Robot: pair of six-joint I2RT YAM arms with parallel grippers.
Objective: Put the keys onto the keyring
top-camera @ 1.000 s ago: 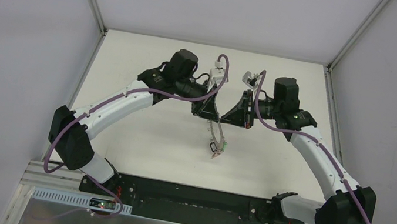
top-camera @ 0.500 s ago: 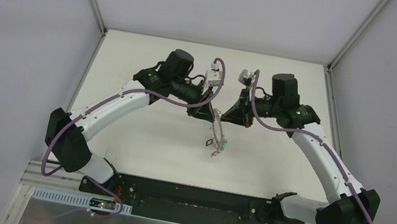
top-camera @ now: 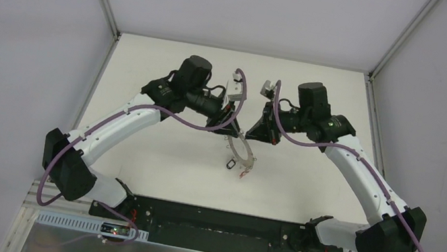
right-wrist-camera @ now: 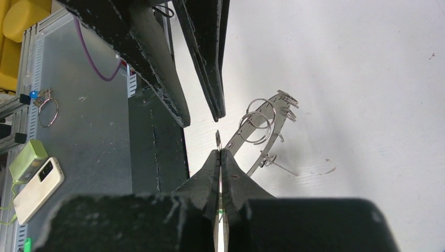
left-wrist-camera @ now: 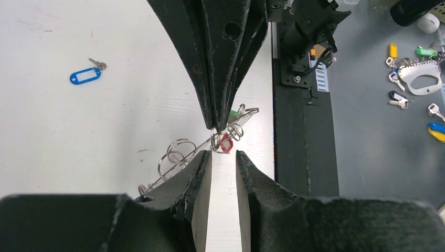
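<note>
Top cam: both arms reach in over mid table (top-camera: 156,156), tips nearly meeting. L gripper (top-camera: 228,131) & R gripper (top-camera: 251,137) sit just beside each other, w/ the keyring (top-camera: 242,156) hanging tilted below them, off the table. The keys (top-camera: 229,164) dangle from its low rim: a black tag, a red one lower. Jaw state too small to read here

L wrist cam: L gripper (left-wrist-camera: 223,156) jaws a little apart, bare table showing in the gap, nothing gripped. R gripper (left-wrist-camera: 216,127) comes in from the top, fingers pressed together, tips on the keyring (left-wrist-camera: 239,123) rim at a small loop. Keyring seen edge-on, running low-left to up-right, passing close by one L finger; contact there can't tell. Red tag (left-wrist-camera: 226,143) hangs right by the R tips, green tag (left-wrist-camera: 232,112) just past them. A blue-tag key (left-wrist-camera: 85,76) lies on the table, well apart from the rest

R wrist cam: R gripper (right-wrist-camera: 221,155) clamped tight on the keyring (right-wrist-camera: 247,130) rim; keyring sticks up & away from the tips, wire loops (right-wrist-camera: 257,119) along it, its shadow on the table beneath. L fingers (right-wrist-camera: 207,63) above, spread, not on the keyring
</note>
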